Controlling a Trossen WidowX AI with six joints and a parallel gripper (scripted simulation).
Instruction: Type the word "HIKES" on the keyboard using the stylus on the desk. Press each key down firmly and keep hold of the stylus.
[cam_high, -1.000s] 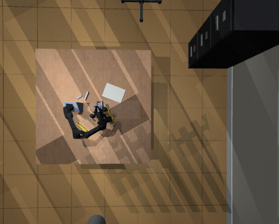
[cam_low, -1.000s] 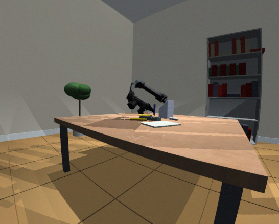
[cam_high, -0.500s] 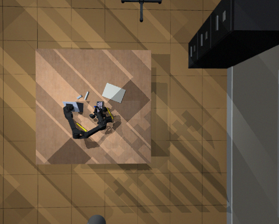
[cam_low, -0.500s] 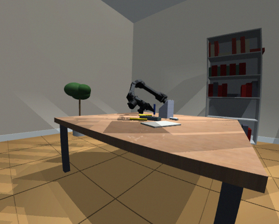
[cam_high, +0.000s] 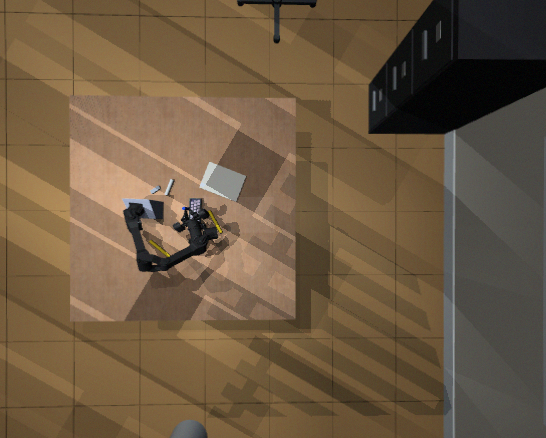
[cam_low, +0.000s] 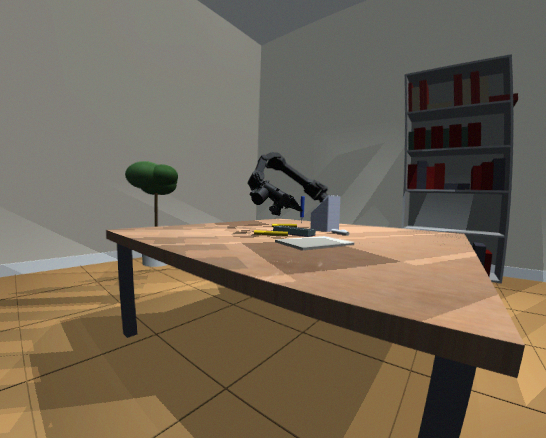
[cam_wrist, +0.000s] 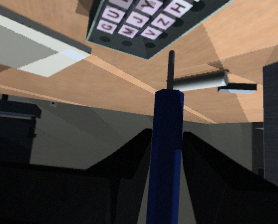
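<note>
My gripper (cam_high: 185, 211) (cam_low: 301, 208) (cam_wrist: 166, 136) is shut on the blue stylus (cam_low: 302, 201) (cam_wrist: 168, 112). The stylus stands nearly upright in the exterior view, its thin dark tip pointing down and raised above the desk. The dark keyboard (cam_high: 195, 204) (cam_low: 295, 231) (cam_wrist: 115, 44) has pale keys and lies on the desk beside the gripper. In the wrist view the tip appears just outside the keyboard's edge, near the Z and V keys, with H farther up. No contact between tip and keys shows. The arm partly hides the keyboard in the top view.
Yellow sticks (cam_high: 215, 221) (cam_high: 159, 248) lie on both sides of the gripper. A pale flat pad (cam_high: 223, 181) (cam_low: 314, 243) (cam_wrist: 50, 56) lies near the keyboard. A pale cylinder (cam_high: 170, 187) (cam_wrist: 202, 81) and small grey block (cam_high: 155, 189) (cam_wrist: 237, 89) lie near the grey-blue box (cam_low: 327, 215).
</note>
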